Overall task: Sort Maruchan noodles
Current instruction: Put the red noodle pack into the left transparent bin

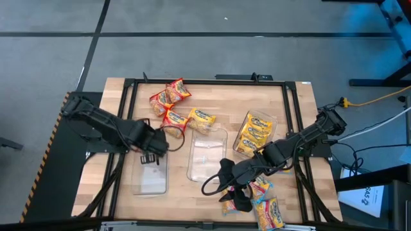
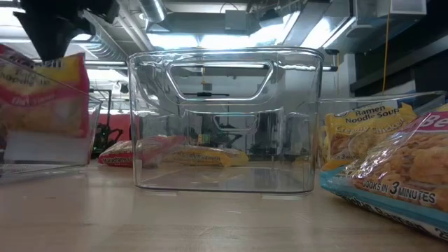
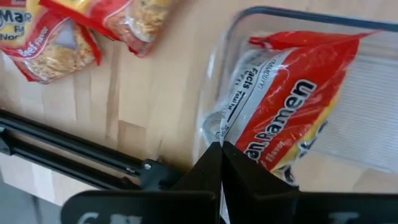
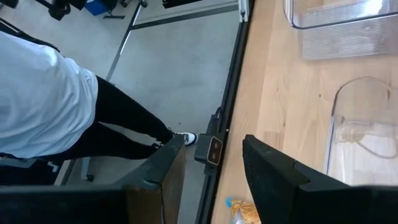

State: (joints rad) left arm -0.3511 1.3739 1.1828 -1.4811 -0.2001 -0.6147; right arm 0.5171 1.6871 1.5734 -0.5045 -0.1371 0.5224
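A: The left tool (image 3: 219,155) is pinched on a red noodle packet (image 3: 280,118) that hangs from its tips, over the near end of the left clear tray (image 1: 149,183).

B: What's the risk?

A: The grip looks to be on one crinkly edge only. If the film slips, I'd guess the packet lands half across the tray wall or on the counter (image 1: 212,106) beside it.

B: And the right tool (image 4: 214,162)?

A: Partly open, holding nothing, near the counter's front edge with loose packets (image 1: 263,204) just beside it. Lowering carelessly could nudge those off the edge. A person (image 4: 46,99) stands beyond it.
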